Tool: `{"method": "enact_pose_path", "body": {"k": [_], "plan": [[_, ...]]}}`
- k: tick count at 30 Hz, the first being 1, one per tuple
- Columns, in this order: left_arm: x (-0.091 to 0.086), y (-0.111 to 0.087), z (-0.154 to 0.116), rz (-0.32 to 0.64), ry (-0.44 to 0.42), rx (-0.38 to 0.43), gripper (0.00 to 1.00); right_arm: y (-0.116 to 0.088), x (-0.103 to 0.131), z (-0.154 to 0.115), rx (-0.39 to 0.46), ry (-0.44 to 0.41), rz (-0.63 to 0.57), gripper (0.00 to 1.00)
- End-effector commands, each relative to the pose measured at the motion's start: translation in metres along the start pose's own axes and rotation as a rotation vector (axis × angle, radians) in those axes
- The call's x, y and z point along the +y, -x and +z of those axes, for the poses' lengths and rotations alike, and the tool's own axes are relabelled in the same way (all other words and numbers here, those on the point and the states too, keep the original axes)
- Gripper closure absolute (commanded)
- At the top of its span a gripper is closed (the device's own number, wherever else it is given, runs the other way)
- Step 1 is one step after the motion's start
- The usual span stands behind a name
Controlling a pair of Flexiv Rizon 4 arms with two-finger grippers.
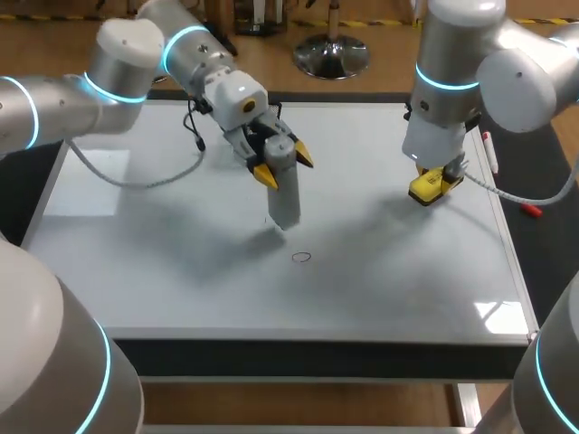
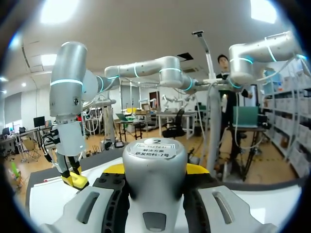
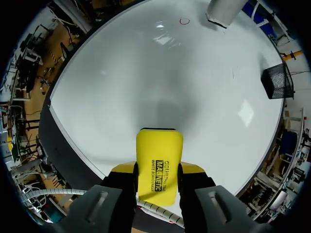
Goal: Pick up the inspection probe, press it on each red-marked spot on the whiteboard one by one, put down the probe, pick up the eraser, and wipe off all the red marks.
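Probe (image 1: 284,190) sits clamped upright in left pincer (image 1: 284,165) just behind red mark (image 1: 301,258), being carried away from it. Right pincer (image 3: 156,180) grips eraser (image 3: 159,150) for wiping later.

Over the whiteboard (image 1: 181,271), the probe (image 1: 284,194) stands upright near centre in the left gripper (image 1: 284,165), a small ring mark (image 1: 301,258) lies just before it, and the eraser (image 3: 159,150), clamped in the right gripper (image 3: 158,177), is well apart toward the right edge.

Left arm (image 1: 118,63) and right arm (image 1: 507,63) were fat silver-white tubes with glowing cyan rings. Left gripper (image 1: 285,165) had 2 yellow tips, plus a grey cable (image 1: 134,184) drooping at its 9 o'clock.
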State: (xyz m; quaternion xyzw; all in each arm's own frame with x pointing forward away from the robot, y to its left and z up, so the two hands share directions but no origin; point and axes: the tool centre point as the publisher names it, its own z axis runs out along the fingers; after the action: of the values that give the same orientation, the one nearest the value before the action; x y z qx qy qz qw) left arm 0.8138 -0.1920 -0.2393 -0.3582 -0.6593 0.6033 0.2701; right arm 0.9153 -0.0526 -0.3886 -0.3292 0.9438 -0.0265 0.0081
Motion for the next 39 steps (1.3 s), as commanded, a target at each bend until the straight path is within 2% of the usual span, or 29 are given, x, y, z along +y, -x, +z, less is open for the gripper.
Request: {"method": "enact_pose_path", "body": {"k": [1, 12, 19, 23, 31, 39], "plan": [[-0.013, -0.001, -0.031, 0.007, 0.019, 0.018, 1.00, 0.000, 0.000, 0.000, 0.001, -0.002, -0.001, 1.00], [-0.013, -0.006, -0.087, -0.020, 0.048, 0.017, 1.00, 0.000, 0.000, 0.000, 0.001, -0.002, -0.001, 1.00], [-0.020, -0.017, -0.125, -0.045, 0.068, -0.012, 1.00, 0.000, 0.000, 0.000, 0.001, -0.002, -0.001, 1.00], [-0.018, -0.027, -0.145, -0.063, 0.070, -0.030, 1.00, 0.000, 0.000, 0.000, 0.001, -0.002, -0.001, 1.00], [-0.015, -0.038, -0.174, -0.077, 0.074, -0.003, 1.00, 0.000, 0.000, 0.000, 0.001, -0.002, -0.001, 1.00], [-0.009, -0.046, -0.196, -0.097, 0.050, -0.019, 1.00, 0.000, 0.000, 0.000, 0.001, -0.002, -0.001, 1.00]]}}
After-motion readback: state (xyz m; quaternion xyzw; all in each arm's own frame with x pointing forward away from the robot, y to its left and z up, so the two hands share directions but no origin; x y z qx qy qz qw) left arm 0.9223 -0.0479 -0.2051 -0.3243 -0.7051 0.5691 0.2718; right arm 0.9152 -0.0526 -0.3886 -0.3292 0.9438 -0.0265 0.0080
